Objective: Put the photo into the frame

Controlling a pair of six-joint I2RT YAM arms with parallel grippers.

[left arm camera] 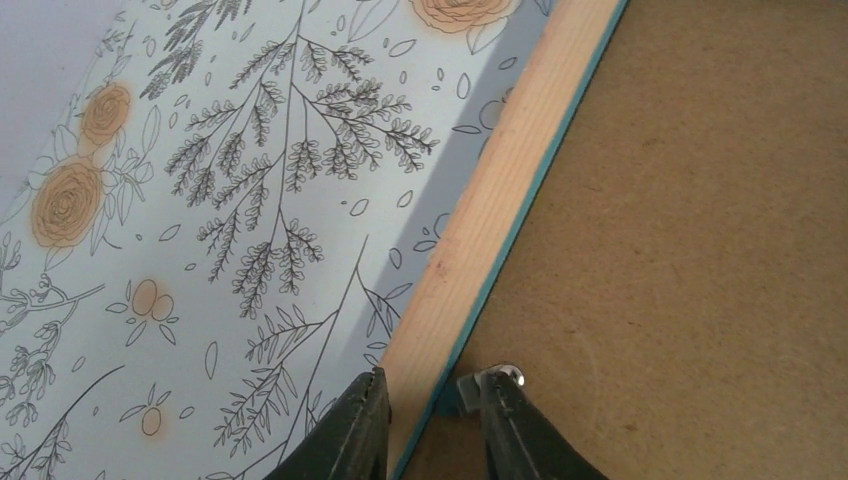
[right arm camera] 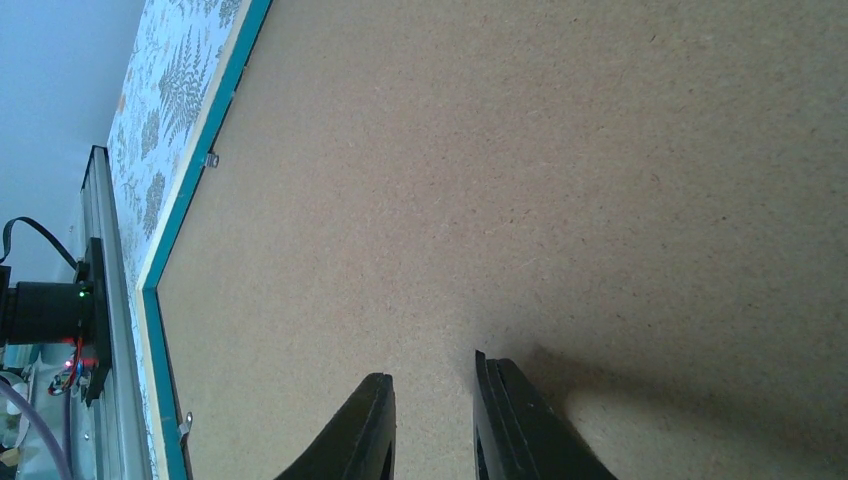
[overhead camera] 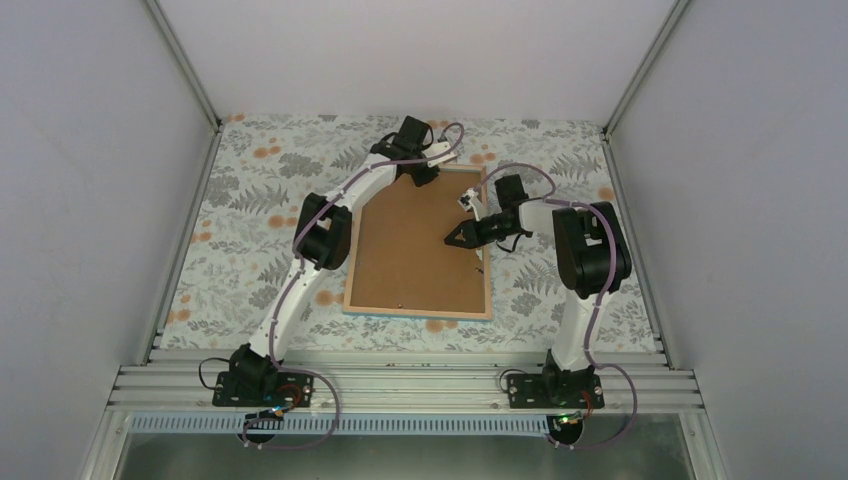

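Observation:
The frame lies face down in the middle of the table, with a brown backing board filling it. The photo is hidden. My left gripper is near the middle of the frame's far side and straddles its wooden rail. One finger presses the rail's outer edge, and the other rests against a small metal tab on the inner side. My right gripper sits low over the backing board, its tips near the surface. Its jaws stand a little apart with nothing between them.
A floral cloth covers the table around the frame. Further metal tabs sit along the teal inner edge. An aluminium rail carries both arm bases at the near edge. White walls enclose both sides and the back.

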